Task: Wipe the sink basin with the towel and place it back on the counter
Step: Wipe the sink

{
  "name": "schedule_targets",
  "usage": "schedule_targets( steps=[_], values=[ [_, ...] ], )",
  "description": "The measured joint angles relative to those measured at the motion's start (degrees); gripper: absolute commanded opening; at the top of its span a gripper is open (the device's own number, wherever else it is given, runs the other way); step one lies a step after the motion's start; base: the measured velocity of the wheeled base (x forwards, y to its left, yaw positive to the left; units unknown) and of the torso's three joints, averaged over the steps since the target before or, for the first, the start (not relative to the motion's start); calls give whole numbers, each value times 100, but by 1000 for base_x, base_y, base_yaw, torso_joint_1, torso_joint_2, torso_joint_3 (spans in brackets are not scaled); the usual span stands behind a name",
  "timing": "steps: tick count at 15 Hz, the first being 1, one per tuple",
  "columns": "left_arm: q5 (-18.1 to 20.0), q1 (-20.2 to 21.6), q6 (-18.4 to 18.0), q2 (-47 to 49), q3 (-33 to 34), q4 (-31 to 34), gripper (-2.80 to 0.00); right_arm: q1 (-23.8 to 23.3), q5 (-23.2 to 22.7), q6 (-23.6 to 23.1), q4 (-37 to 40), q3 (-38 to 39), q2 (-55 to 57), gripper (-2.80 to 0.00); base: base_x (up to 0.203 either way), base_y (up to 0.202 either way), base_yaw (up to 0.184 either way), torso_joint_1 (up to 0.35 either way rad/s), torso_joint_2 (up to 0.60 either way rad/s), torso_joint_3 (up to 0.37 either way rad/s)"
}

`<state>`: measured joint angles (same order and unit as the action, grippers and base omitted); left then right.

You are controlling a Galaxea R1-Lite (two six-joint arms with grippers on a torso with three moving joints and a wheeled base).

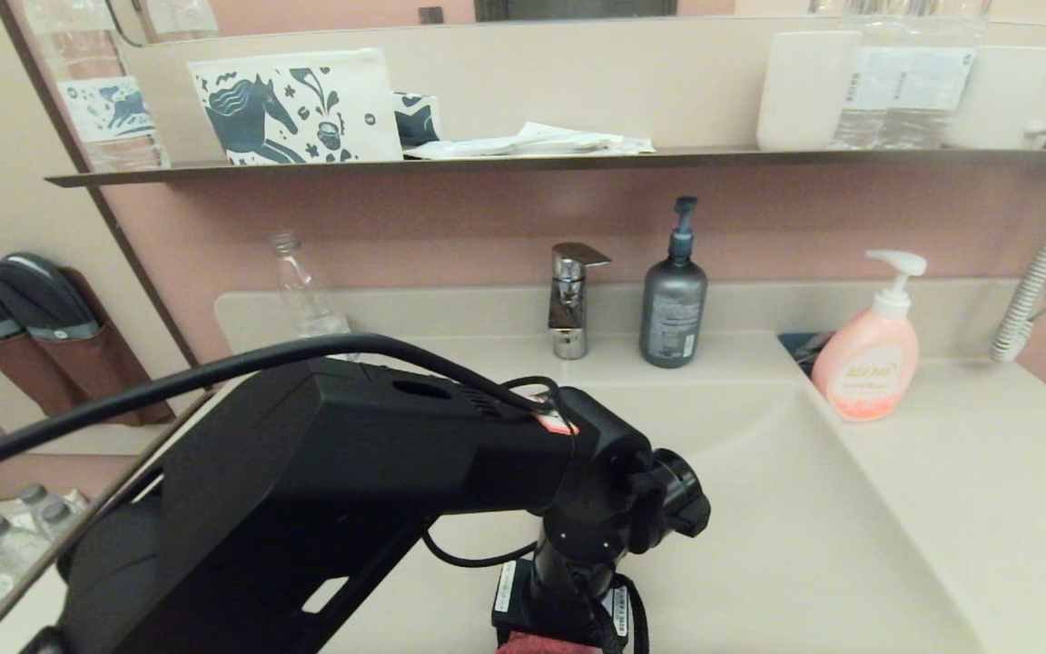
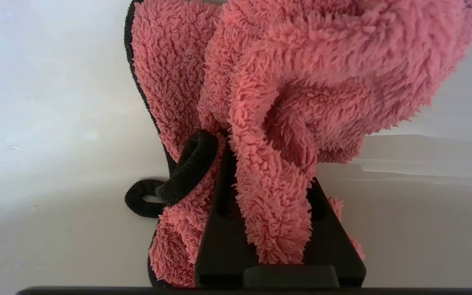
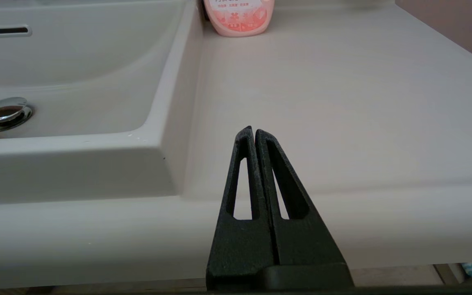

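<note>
One arm is doing all the work: the left gripper [image 2: 275,229] is down inside the sink basin [image 1: 786,509], its fingers pinched tight on a bunched fold of the towel [image 2: 285,94], which spills out past the tips in loose fuzzy loops against the pale basin wall. In the head view only a scrap of red shows under the wrist, at the near edge of the bowl. It looks a light, floppy thing, nothing stiff about it, so I'd judge it will drag and smear rather than push. The thick bunched middle is the safer hold; the black trim loop [image 2: 187,164] hangs free. The right gripper [image 3: 254,135] waits closed and empty over the counter [image 3: 342,102], well away from the pink soap bottle [image 3: 239,18].
</note>
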<state>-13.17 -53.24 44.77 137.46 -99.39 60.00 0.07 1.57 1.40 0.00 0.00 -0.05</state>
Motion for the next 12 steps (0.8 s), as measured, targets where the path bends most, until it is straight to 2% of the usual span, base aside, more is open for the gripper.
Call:
schedule_targets(
  steps=[5,7,9,12],
  values=[
    [-89,73,-24,-33,35,46,-280,0,-1,0,0,0,0,-280,0,0,0,0,0,0],
    [-73,-53,18,-83,-16,30,-280,0,1,-1,0,0,0,-280,0,0,0,0,0,0],
    [-37,-245,195,-70,-304,90,-280,0,1,0,0,0,0,-280,0,0,0,0,0,0],
    [-20,-450,246,-22,-909,-38,-280,6,1,0,2,0,0,-280,0,0,0,0,0,0]
  ],
)
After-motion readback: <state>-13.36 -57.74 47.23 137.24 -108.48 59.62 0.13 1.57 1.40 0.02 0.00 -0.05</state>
